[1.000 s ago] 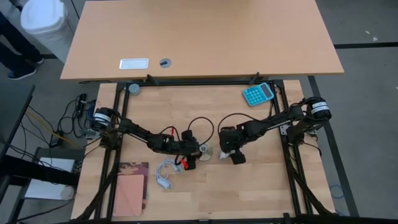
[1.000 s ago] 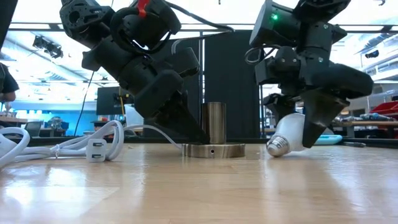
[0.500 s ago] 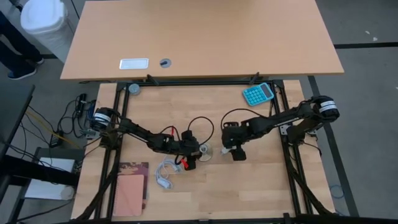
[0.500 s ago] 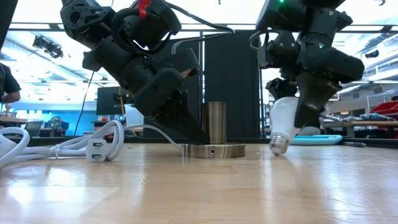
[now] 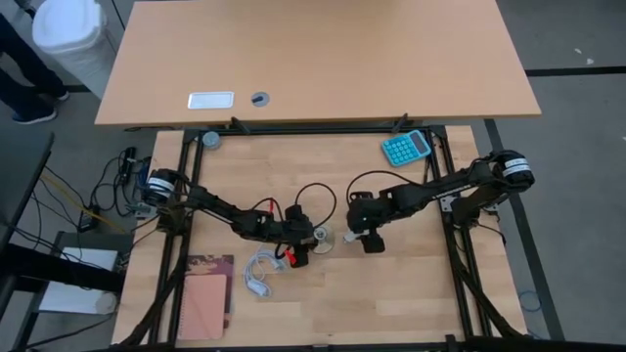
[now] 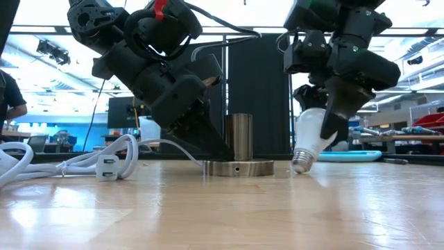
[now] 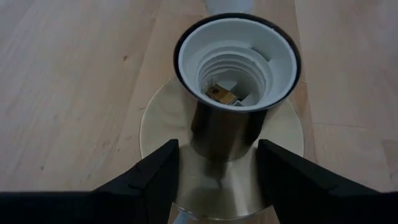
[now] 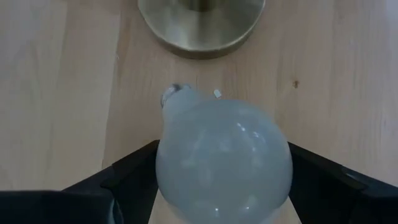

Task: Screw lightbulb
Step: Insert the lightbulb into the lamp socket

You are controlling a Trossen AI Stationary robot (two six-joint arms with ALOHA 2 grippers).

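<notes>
The lightbulb [image 6: 311,136], white with a silvery screw cap [image 6: 300,165], stands tilted just right of the socket [image 6: 240,137], cap down. My right gripper [image 5: 370,238] is shut on its globe [image 8: 222,163]. The socket is a metal cylinder with a white threaded opening [image 7: 237,61] on a round flat base disc [image 6: 238,167] lying on the table. My left gripper [image 5: 313,239] is open, with one finger on each side of the socket's cylinder [image 7: 222,130] and its tips down at the base disc. My left gripper's fingertip [image 6: 216,151] rests on the base disc's top beside the cylinder, slanting down from the table's left. Whether the fingers touch the cylinder, I cannot tell. My right gripper pinches the globe's two sides [image 8: 168,168] between its fingers, coming from above. The bulb hangs tilted, its cap lowest and leaning toward the socket, at or just above the table top.
The socket's white cord and plug [image 6: 104,167] lie coiled on the table's left near side [image 5: 257,272]. A pink notebook [image 5: 205,303] lies at the near left, a teal calculator [image 5: 405,148] at the far right. A larger table [image 5: 323,59] stands beyond.
My right gripper has risen and tipped, turning the bulb from nearly lying on the table to standing cap down. It has then gone a little toward the socket, and the bulb now leans with its cap toward the socket.
</notes>
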